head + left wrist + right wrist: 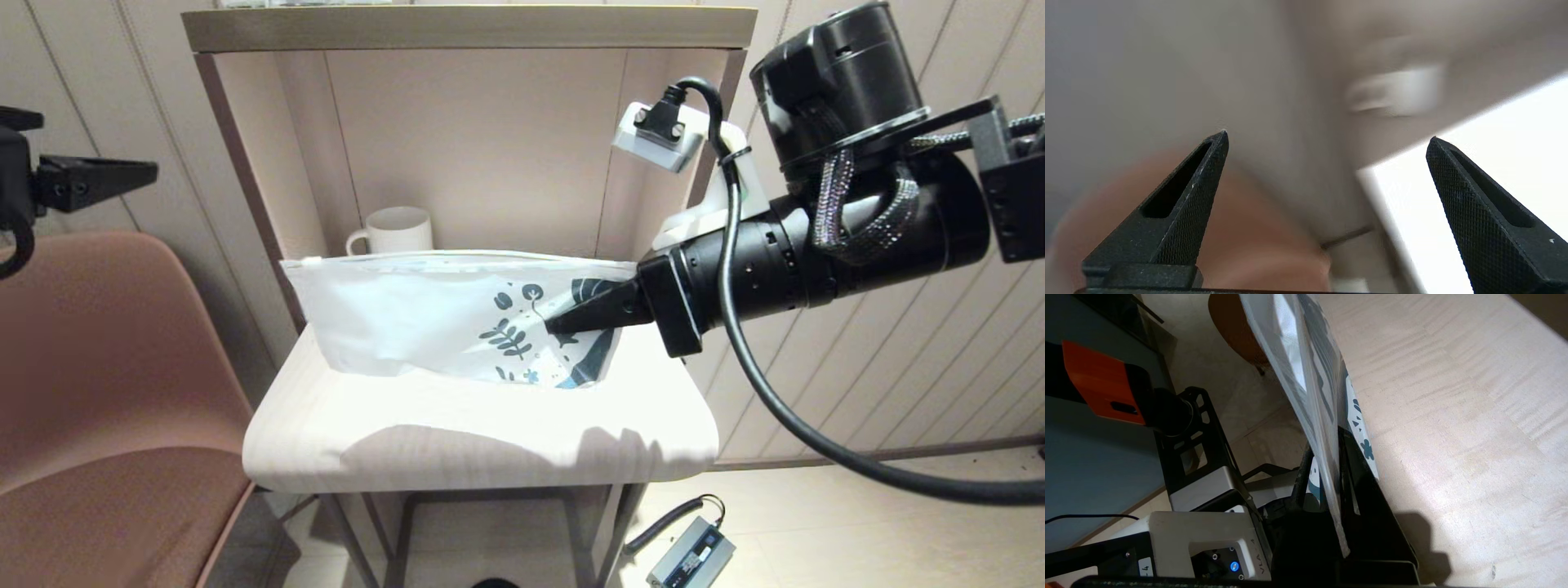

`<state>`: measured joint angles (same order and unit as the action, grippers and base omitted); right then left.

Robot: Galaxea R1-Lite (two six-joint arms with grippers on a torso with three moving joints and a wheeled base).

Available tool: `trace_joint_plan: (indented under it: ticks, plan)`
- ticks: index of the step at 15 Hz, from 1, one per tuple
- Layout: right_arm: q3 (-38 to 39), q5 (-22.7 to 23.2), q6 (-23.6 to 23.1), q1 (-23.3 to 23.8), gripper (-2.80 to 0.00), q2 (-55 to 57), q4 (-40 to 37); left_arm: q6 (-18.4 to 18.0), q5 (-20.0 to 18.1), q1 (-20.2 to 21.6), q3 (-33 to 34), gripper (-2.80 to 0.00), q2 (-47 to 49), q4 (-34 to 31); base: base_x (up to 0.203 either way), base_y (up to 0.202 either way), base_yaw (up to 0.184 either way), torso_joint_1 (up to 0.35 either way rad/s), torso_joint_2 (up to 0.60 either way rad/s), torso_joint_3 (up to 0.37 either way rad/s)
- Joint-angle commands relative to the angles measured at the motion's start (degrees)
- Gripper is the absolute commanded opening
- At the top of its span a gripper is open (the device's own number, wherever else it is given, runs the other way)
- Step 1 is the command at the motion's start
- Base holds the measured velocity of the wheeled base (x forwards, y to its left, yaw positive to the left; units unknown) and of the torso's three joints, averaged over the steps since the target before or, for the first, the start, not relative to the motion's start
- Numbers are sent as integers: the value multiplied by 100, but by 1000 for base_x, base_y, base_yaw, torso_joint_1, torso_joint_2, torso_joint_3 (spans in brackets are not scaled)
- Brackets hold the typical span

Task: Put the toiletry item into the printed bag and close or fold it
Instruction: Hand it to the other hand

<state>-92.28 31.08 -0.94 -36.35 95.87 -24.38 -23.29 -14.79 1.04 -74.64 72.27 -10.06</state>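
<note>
The printed bag (424,314) hangs edge-up over the small table (490,433), with its lower edge near the tabletop and its zip strip along the top. My right gripper (555,324) comes in from the right and is shut on the bag's leaf-printed end. In the right wrist view the pouch (1306,375) runs thin between the two dark fingers of that gripper (1324,441). The toiletry item is not visible in any view. My left gripper (1327,136) is open and empty, held high at the far left (122,175), away from the table.
A white mug (392,231) stands at the back of the table behind the bag, under the shelf top (465,24). A brown chair (98,367) fills the left side. A grey power brick (690,555) lies on the floor at lower right.
</note>
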Motion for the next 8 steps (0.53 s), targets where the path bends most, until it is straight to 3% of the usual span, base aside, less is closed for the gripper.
trace_joint_plan:
  ticks: [1, 3, 8]
  plan:
    - [9, 21, -12, -3, -280, 13, -14, -322, -2269, -32, 259, 0, -182, -264, 0, 0, 0, 0, 0, 0]
    - [9, 12, -12, -3, -280, 40, -14, -332, -2895, -15, 383, 0, -224, -515, 0, 0, 0, 0, 0, 0]
    - [0, 21, -20, -3, -280, 46, -14, -360, -3967, -27, 462, 0, 209, -583, 0, 0, 0, 0, 0, 0]
